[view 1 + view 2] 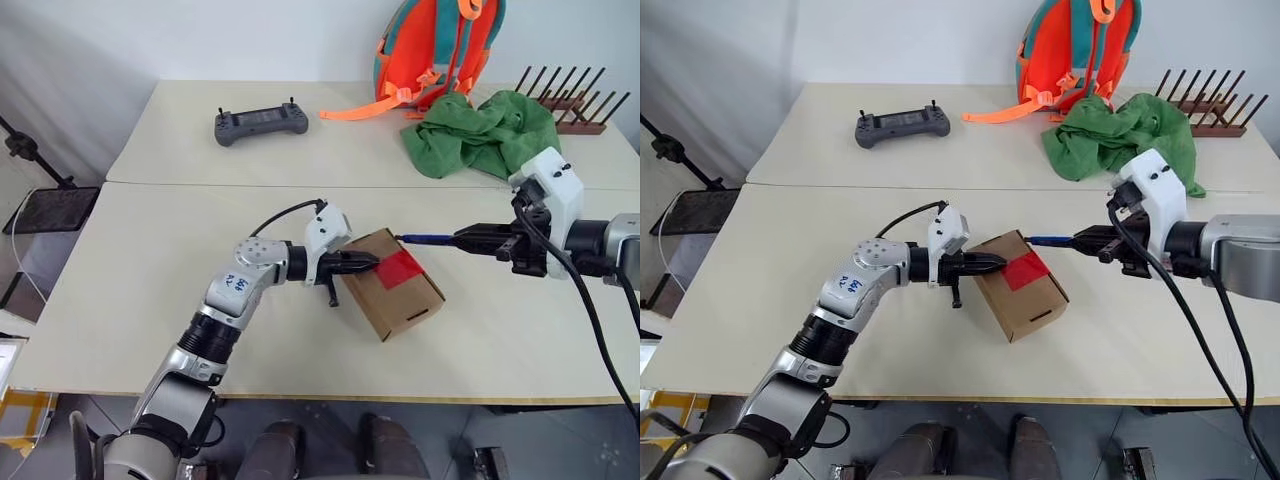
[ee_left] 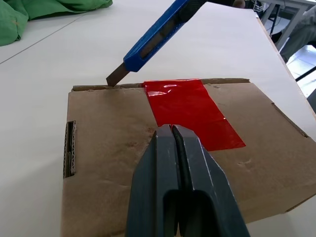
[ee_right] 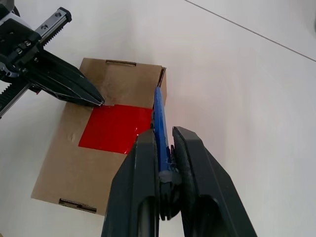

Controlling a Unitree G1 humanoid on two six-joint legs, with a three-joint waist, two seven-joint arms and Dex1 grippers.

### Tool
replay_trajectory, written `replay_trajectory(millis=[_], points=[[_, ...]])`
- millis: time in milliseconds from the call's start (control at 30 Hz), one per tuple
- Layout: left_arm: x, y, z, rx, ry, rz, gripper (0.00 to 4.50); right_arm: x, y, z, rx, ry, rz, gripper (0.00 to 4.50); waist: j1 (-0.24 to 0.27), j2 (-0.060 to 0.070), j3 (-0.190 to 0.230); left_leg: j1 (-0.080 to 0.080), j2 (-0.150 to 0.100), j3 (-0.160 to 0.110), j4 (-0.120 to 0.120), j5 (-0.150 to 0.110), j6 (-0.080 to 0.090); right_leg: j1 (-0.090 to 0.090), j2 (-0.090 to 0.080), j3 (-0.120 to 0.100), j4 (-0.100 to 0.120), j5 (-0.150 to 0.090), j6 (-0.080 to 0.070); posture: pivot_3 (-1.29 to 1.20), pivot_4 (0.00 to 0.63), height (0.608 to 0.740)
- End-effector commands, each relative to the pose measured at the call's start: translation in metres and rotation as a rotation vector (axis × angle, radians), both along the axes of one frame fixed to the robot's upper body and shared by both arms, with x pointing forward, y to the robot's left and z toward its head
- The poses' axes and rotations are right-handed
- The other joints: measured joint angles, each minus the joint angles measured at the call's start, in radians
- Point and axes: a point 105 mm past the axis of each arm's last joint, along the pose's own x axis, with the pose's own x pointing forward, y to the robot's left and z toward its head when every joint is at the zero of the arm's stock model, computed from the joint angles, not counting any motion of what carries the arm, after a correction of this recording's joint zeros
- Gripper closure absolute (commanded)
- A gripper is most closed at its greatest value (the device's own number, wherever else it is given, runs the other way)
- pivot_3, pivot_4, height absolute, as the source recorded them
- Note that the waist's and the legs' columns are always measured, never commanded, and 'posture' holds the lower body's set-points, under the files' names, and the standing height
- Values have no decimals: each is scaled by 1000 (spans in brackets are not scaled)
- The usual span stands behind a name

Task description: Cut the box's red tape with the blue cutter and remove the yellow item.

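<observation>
Cutting step abt to start: box (image 1: 392, 285) at frame centre, left gripper (image 1: 362, 264) clenched empty, pressing its top; right gripper (image 1: 478, 240) grasping blue cutter (image 1: 428, 239), blade at red tape (image 1: 401, 268) edge. Next: slice along seam.

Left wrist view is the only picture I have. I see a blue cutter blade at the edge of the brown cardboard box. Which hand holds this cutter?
Observer: The right hand holds the slim blue cutter, its fingers shut on the handle.
Operator: Where does my left hand stand on the box?
Observer: The left hand, shut, presses its tip on the top of the brown cardboard box, at the edge of the red tape patch.
Operator: Is something behind the box on the table?
Observer: Yes, a crumpled green cloth lies on the far table, apart from the box.
</observation>
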Motion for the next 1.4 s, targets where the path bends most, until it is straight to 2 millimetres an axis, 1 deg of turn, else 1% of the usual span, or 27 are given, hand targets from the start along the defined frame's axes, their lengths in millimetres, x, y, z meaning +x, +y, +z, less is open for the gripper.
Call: replay_trajectory(millis=[33, 167, 233, 433, 600, 700, 833, 1000, 1167, 1300, 1400], points=[[-3, -3, -5, 19, 4, -11, 4475, -2, 1, 4, 1, -26, 5, 4355, 0, 0, 0, 0, 0, 0, 0, 0, 0, 0, 0, 0, 0, 0, 0, 0, 150, 740], [-3, -3, -5, 22, 3, -12, 4475, -2, -1, 5, -4, -37, 0, 4355, 0, 0, 0, 0, 0, 0, 0, 0, 0, 0, 0, 0, 1, 0, 0, 0, 150, 740], [-3, -4, -5, 22, 3, -13, 4475, 4, -4, 10, 4, -74, -34, 4355, 0, 0, 0, 0, 0, 0, 0, 0, 0, 0, 0, 0, 1, 0, 0, 0, 150, 740], [-3, -4, -6, 22, 7, -13, 4475, 6, -6, 21, 0, -110, -30, 4355, 0, 0, 0, 0, -1, 1, 1, 0, 0, -1, 0, 1, 2, 0, 0, 0, 150, 740], [-3, -3, -7, 25, 10, -11, 4475, 7, -4, 24, 6, -118, -23, 4355, 1, 0, 0, 0, -1, 1, 1, 0, 0, -1, 0, 1, 3, 0, 0, 0, 150, 740], [-3, -4, -8, 25, 10, -10, 4475, 7, -4, 23, 6, -111, -21, 4355, 1, 0, 0, 0, -1, 1, 1, 0, 0, -1, 0, 1, 3, 0, 0, 0, 150, 740], [-3, -3, -8, 27, 10, -10, 4475, 3, 3, 18, 9, -82, 15, 4355, 1, 0, 0, 0, -1, 1, 1, 0, 0, -2, 0, 1, 3, 0, 0, 0, 150, 740], [-3, -3, -9, 29, 13, -9, 4475, 2, 8, 16, 20, -77, 30, 4355, 1, 0, 0, 0, -2, 1, 1, 0, 0, -2, 0, 1, 4, 0, 0, 0, 150, 740], [-3, -3, -10, 31, 15, -11, 4475, 3, 9, 16, 24, -81, 26, 4355, 1, 0, 0, 0, -2, 1, 1, 0, 0, -2, 0, 2, 4, 0, 0, 0, 150, 740], [-3, -4, -9, 31, 11, -13, 4475, 1, 7, 11, 15, -65, 22, 4355, 1, 0, 0, 0, -2, 1, 1, 0, 0, -2, 0, 2, 4, 0, 0, 0, 150, 740], [-3, -4, -9, 32, 9, -16, 4475, 4, 3, 18, 17, -102, -8, 4355, 1, 0, 0, 0, -2, 1, 1, 0, 0, -2, 0, 2, 4, 0, 0, 0, 150, 740]])
